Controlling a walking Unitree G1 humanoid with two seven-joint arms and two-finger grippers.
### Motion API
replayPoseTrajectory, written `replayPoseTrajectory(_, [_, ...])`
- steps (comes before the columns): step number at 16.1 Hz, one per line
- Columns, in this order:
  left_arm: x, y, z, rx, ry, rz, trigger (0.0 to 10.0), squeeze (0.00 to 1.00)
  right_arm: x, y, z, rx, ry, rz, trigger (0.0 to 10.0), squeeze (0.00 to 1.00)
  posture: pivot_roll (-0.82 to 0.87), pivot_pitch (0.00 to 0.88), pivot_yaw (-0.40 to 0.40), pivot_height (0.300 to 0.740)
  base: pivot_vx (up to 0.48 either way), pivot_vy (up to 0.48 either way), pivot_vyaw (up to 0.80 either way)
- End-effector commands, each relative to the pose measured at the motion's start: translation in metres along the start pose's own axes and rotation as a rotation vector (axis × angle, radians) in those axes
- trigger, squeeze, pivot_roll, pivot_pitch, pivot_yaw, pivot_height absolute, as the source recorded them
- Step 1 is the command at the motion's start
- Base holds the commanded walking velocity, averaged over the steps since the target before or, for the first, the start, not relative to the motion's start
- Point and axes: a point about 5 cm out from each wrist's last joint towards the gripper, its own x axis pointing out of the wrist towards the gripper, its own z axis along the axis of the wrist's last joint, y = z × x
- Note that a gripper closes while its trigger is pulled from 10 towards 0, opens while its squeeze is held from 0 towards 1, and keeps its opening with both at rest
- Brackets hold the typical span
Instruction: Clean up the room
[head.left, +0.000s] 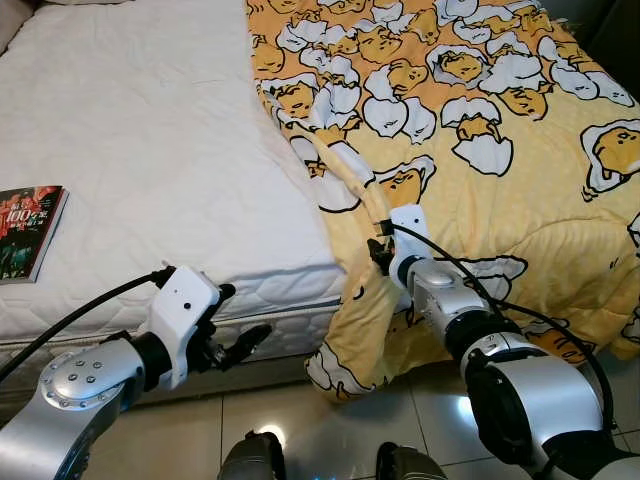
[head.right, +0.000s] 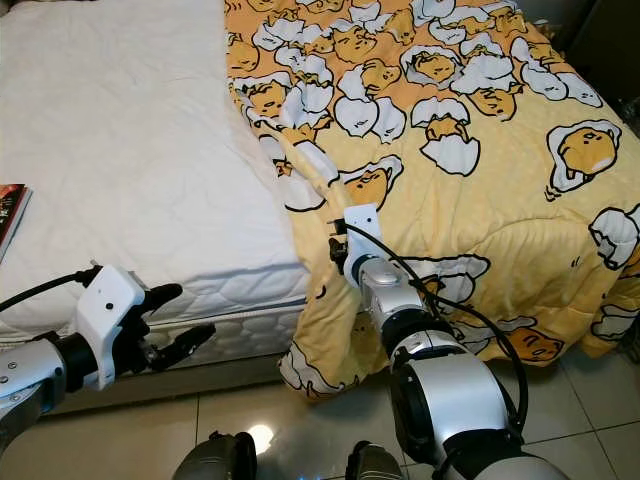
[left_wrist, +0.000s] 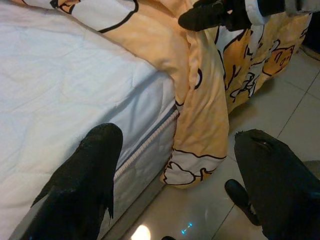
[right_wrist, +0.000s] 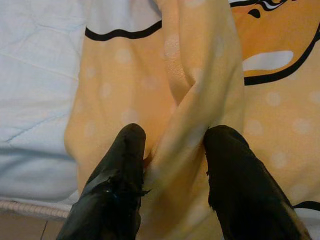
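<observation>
A yellow blanket (head.left: 470, 110) printed with egg cartoons covers the right half of the bed, and its near corner (head.left: 360, 330) hangs over the mattress edge toward the floor. At that edge my right gripper (head.left: 378, 250) is partly open around a raised fold of the blanket (right_wrist: 185, 100); the cloth is bunched between the two black fingers (right_wrist: 125, 165). My left gripper (head.left: 245, 313) hovers open and holds nothing. It is low in front of the mattress side, left of the hanging corner (left_wrist: 195, 150).
The white mattress (head.left: 150, 130) lies bare on the left half. A book (head.left: 28, 230) with a dark red cover rests near its left front edge. Glossy floor tiles (head.left: 330, 430) run along the bed's foot, and my feet (head.left: 255, 455) stand close below.
</observation>
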Motion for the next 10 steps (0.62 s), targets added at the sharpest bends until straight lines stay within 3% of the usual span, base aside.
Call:
replayPoseTrajectory(1, [-0.0040, 0.0003, 0.0007, 0.009, 0.005, 0.009, 10.0, 0.00, 0.0000, 0.0023, -0.0030, 0.006, 0.007, 0.010, 0.0, 0.00, 0.21, 0.175, 0.039, 0.740, 0.000, 0.000, 0.00])
replayPoseTrajectory(10, [-0.0010, 0.0038, 0.0025, 0.014, 0.003, -0.005, 10.0, 0.00, -0.0006, -0.0014, 0.0017, 0.022, -0.015, 0.058, 0.0, 0.00, 0.19, 0.155, 0.038, 0.740, 0.000, 0.000, 0.00])
